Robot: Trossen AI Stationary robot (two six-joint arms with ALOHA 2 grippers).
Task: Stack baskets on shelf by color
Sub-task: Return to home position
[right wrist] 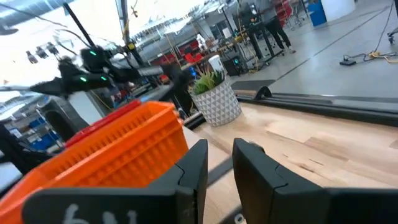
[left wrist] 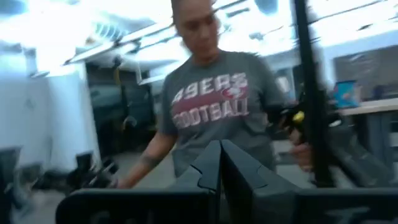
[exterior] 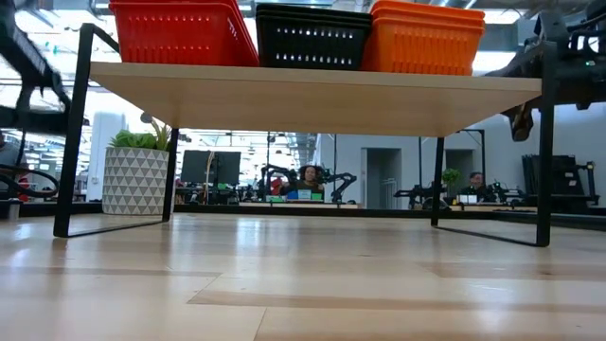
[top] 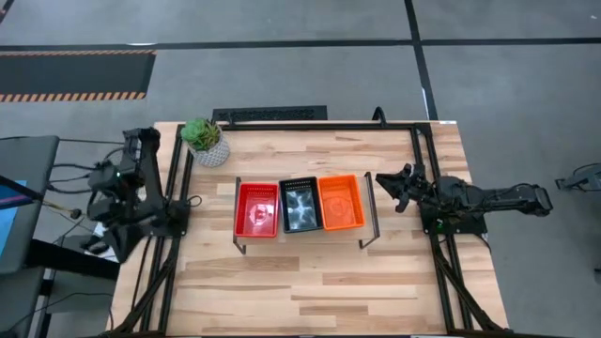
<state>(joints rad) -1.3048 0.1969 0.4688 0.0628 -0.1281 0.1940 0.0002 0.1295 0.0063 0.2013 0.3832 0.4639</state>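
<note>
On the light-wood shelf (exterior: 312, 95), mid-table, three lots of baskets in a row, side against side: red baskets (top: 256, 208) at the left-arm end, black baskets (top: 300, 206) in the middle, orange baskets (top: 340, 202) at the right-arm end (nested rims visible on the orange lot in the low view, the number in each lot not clear). Just beyond the shelf's orange end and clear of it: the right gripper (top: 396, 187), empty, jaws spread a little, with a plain gap between the two dark fingers (right wrist: 198, 165) and nothing pinched. Folded up at the left edge of the table (top: 310, 291), well apart from the shelf: the left arm (top: 127, 202), with the left gripper (left wrist: 220, 149) facing the room, jaws pressed together on nothing. Beyond that gripper, blurred: a person (left wrist: 211, 102) in a grey printed T-shirt. Near the table's far left corner, apart from the shelf: a white patterned pot with a green plant (top: 207, 143).
</note>
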